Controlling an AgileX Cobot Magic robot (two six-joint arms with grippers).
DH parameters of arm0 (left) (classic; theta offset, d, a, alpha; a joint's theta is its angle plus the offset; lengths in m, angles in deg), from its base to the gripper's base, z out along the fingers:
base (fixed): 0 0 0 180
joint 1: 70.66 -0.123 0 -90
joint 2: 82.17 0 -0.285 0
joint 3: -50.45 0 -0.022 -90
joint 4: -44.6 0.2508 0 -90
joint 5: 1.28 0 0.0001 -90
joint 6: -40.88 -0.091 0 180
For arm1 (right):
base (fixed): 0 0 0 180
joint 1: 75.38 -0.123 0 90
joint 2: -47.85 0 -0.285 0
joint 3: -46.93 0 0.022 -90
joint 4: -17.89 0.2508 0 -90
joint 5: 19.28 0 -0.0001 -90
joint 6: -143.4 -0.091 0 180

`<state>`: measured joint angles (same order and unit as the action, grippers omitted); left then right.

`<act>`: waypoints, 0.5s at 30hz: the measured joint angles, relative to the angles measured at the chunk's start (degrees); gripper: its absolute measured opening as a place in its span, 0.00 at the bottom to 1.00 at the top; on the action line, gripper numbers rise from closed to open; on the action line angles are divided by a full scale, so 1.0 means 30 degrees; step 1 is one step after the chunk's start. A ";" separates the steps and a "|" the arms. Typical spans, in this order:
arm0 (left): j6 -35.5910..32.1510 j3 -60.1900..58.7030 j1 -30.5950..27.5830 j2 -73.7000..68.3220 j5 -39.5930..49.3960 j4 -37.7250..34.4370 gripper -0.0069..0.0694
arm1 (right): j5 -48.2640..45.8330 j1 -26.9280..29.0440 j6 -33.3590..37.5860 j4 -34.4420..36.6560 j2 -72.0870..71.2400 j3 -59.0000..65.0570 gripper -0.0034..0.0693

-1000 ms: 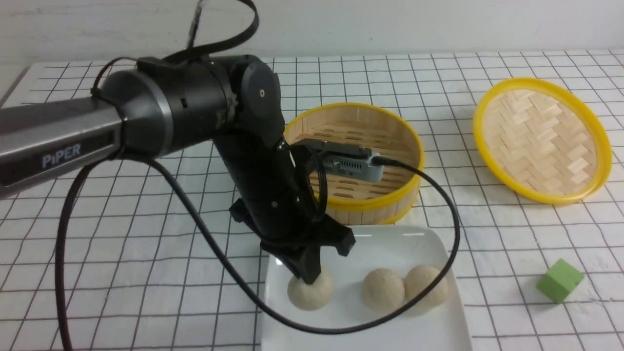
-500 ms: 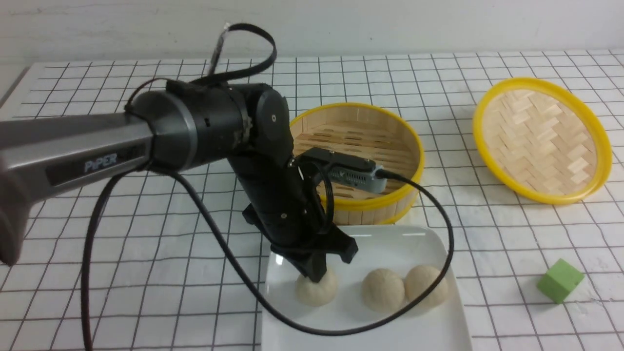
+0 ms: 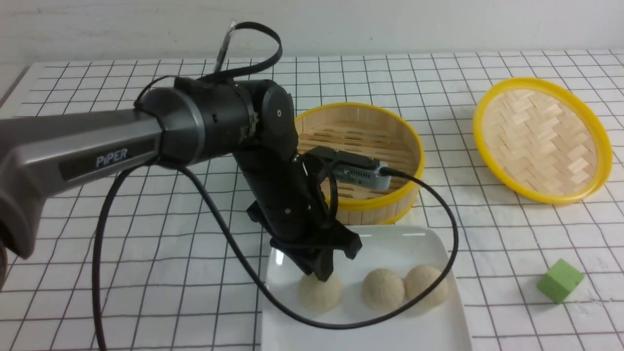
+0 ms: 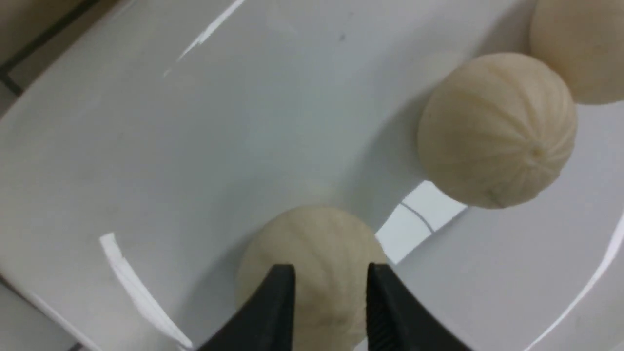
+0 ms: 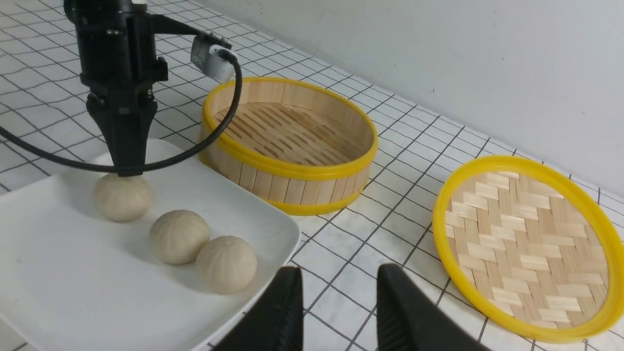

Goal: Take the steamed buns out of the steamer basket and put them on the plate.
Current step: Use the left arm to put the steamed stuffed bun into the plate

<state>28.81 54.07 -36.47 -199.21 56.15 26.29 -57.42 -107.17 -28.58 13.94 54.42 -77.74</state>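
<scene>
All three steamed buns (image 3: 320, 293) (image 3: 383, 289) (image 3: 425, 286) lie on the white plate (image 3: 390, 236) near the front edge. The left one lies apart from the touching pair. My left gripper (image 3: 321, 275) points down just over the top of the left bun (image 4: 312, 243). Its black fingers (image 4: 282, 297) are parted and straddle the bun's crown loosely, so it is open. The steamer basket (image 3: 360, 204) behind the plate has nothing in it. My right gripper (image 5: 339, 275) is open over bare table beside the plate's corner and holds nothing.
The woven yellow-rimmed lid (image 3: 541, 139) lies upside down at the right. A green cube (image 3: 560, 280) sits at the front right. The left arm's black cable (image 3: 438, 204) loops over the plate and the basket's front rim.
The left gripper carried the left bun slightly to the right on the plate. Its jaws then parted, leaving the bun resting there. The right arm has not moved.
</scene>
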 joint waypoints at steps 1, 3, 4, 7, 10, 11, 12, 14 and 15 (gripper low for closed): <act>0.0000 0.0281 0.0000 0.0000 0.0196 -0.0081 0.48 | 0.0000 0.0000 0.0000 0.0000 0.0000 0.0000 0.38; 0.0190 0.0807 0.0000 0.0000 0.0648 -0.0246 0.57 | 0.0000 0.0000 0.0000 0.0000 0.0000 0.0000 0.38; 0.0295 0.1060 0.0000 0.0000 0.0807 -0.0305 0.60 | 0.0000 0.0000 0.0000 0.0000 0.0000 0.0000 0.38; 0.0917 0.2327 0.0000 0.0000 0.1996 -0.0499 0.69 | 0.0000 0.0000 0.0000 0.0000 0.0000 0.0000 0.38; 0.1076 0.3685 0.0000 0.0337 0.2614 -0.0517 0.70 | 0.0000 0.0000 0.0000 0.0000 0.0000 0.0000 0.38; 0.1076 0.3775 0.0000 0.0400 0.2616 -0.0517 0.70 | 0.0000 0.0000 0.0000 0.0000 0.0000 0.0000 0.38; 0.1063 0.4456 0.0000 0.0888 0.2592 -0.0437 0.69 | 0.0000 0.0000 0.0000 0.0000 0.0000 0.0000 0.38; 0.1040 0.4942 0.0000 0.1352 0.2504 -0.0230 0.68 | 0.0000 0.0000 0.0000 0.0000 0.0000 0.0000 0.38; 0.1015 0.5521 0.0017 0.2096 0.2128 0.0389 0.67 | 0.0000 0.0000 0.0000 0.0000 0.0000 0.0000 0.38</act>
<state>31.86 70.63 -36.42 -192.92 62.54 27.46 -57.42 -107.17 -28.58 13.94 54.42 -77.74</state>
